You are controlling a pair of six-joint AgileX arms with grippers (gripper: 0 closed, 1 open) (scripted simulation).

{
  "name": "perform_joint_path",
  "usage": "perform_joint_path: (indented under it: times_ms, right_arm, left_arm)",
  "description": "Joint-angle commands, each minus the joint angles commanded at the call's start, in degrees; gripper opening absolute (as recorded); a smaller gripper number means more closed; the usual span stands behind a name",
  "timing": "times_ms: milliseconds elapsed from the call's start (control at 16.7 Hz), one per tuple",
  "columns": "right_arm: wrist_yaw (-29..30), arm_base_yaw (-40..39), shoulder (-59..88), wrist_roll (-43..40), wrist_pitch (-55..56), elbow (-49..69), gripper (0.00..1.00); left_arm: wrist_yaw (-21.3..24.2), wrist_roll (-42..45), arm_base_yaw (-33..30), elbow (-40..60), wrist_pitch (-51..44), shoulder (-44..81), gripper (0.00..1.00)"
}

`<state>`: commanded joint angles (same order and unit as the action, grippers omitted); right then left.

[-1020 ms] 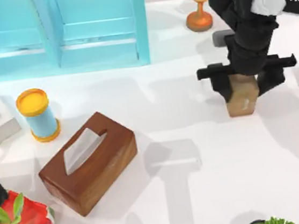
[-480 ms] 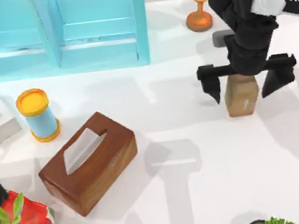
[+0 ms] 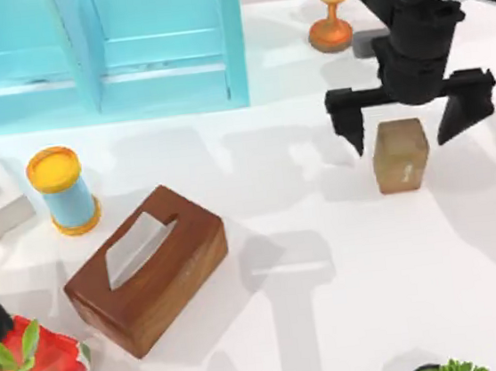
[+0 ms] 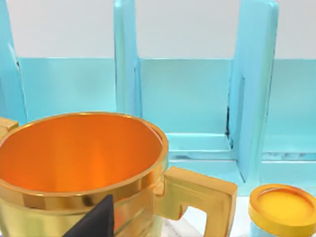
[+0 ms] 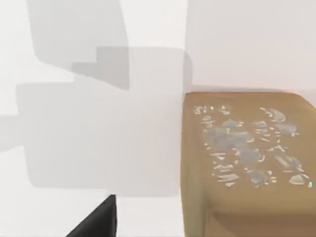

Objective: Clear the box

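While the right hand point(image 3: 413, 122) hangs spread above the tan block point(image 3: 401, 155), a trophy point(image 3: 328, 6) stands behind, tissue box point(image 3: 146, 269) well left.

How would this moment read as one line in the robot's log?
right gripper: open, above tan block | block: on table, free | left arm: parked at table's left

A white desk point(image 3: 353, 317) fills the top view, smooth and evenly lit. Soft grey shadows lie across it, the plainest a blocky patch near the middle and paler ones along the near edge. At the far left of the desk stands a pale blue shelf point(image 3: 94, 55) with upright dividers and open compartments. In the left wrist view a plain white wall point(image 4: 187, 27) rises behind the shelf.
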<state>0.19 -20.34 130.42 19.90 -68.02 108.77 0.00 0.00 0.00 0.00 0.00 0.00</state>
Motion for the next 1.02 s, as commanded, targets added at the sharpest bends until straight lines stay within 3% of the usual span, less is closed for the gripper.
perform_joint_path:
  times_ms: [300, 720, 1020]
  right_arm:
    - [0.02, 0.07, -1.39, -0.13, -10.03, 8.29, 1.0]
    - [0.04, 0.84, -1.6, -0.9, -10.61, 8.71, 1.0]
    - [-0.13, 12.89, -5.11, -12.04, -11.18, 6.17, 1.0]
  left_arm:
    - [0.0, 0.0, 0.0, 0.0, 0.0, 0.0, 1.0]
    - [0.0, 0.0, 0.0, 0.0, 0.0, 0.0, 1.0]
    - [0.0, 0.0, 0.0, 0.0, 0.0, 0.0, 1.0]
